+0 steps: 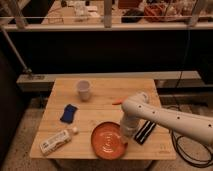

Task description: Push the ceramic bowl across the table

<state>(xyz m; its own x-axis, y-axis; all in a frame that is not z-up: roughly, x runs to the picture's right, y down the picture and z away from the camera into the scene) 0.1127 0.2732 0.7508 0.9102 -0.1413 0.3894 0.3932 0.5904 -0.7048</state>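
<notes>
The ceramic bowl is a wide orange-red dish with rings inside, lying near the front edge of the light wooden table. My white arm reaches in from the right and bends down over the bowl's right rim. The gripper hangs at the arm's end, right at that rim, and it hides part of the rim.
A translucent white cup stands at the back left. A blue cloth-like item lies left of centre. A white bottle lies at the front left. A black flat object lies right of the bowl. A small orange item lies mid-table.
</notes>
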